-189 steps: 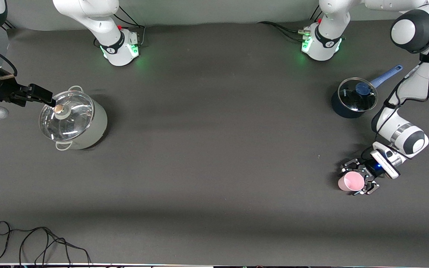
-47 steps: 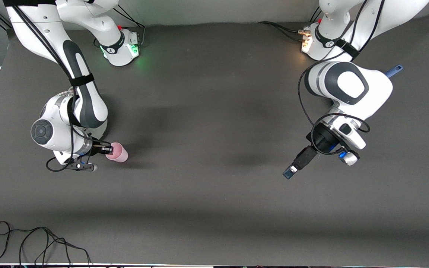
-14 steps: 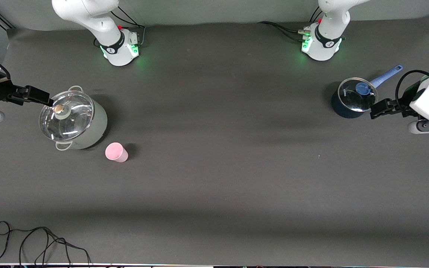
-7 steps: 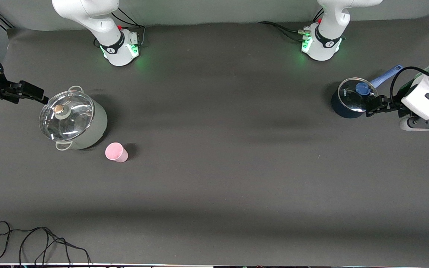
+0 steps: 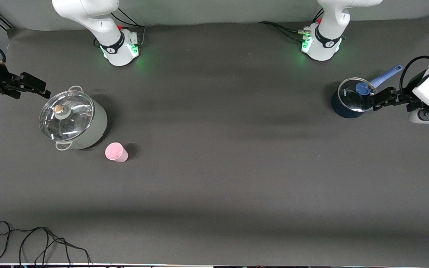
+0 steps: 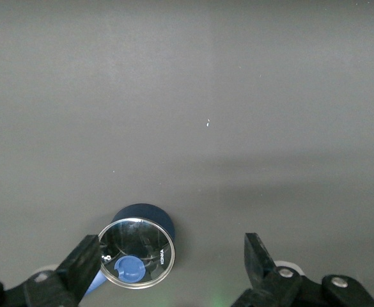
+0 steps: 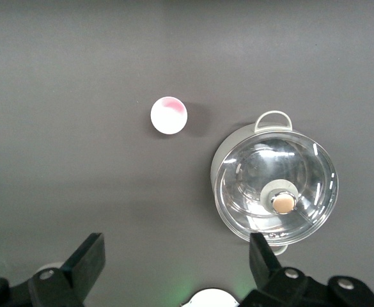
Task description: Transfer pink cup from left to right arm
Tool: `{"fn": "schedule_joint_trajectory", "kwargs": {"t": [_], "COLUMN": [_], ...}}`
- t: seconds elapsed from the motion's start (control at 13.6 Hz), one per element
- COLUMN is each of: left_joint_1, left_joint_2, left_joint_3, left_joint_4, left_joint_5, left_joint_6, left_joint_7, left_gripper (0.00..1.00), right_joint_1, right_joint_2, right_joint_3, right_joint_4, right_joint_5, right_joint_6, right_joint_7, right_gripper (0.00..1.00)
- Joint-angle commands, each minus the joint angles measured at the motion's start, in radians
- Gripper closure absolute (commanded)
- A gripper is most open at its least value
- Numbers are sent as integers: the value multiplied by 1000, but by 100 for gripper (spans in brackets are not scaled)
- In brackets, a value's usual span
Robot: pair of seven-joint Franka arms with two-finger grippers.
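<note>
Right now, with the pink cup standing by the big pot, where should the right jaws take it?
Grip the pink cup across its side wall near the rim, coming from above. It stands upright, mouth open, and tapers downward. Set the jaws clear of the pot beside it.

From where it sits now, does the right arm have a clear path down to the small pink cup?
Probably yes. The small pastel-pink cup stands upright and alone beside the pale lidded pot, apart from it. The right gripper is open above the table's edge; nothing lies between.
</note>
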Motion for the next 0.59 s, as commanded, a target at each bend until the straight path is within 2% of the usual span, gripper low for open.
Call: {"fn": "schedule_joint_trajectory", "kwargs": {"t": [0.0, 0.15, 0.52], "left_joint_1": [1, 18, 18], "left_joint_2": [4, 6, 4], "left_joint_3": [-14, -37, -36], "left_joint_4": [18, 17, 15], "left_joint_5": [-3, -3, -2], "left_joint_6": [-24, -24, -26], "left_joint_7": [5, 5, 8], "left_gripper": [0, 0, 0], "right_joint_1": [-19, -19, -19], "right_joint_2": [-33, -32, -32], "right_joint_3": [17, 17, 17], "right_joint_4": [-34, -34, -36], "right_joint_5": [-11, -3, 4], "right_joint_6": [22, 22, 22], "right_joint_7": [-18, -18, -21], "right_gripper": [0, 0, 0]}}
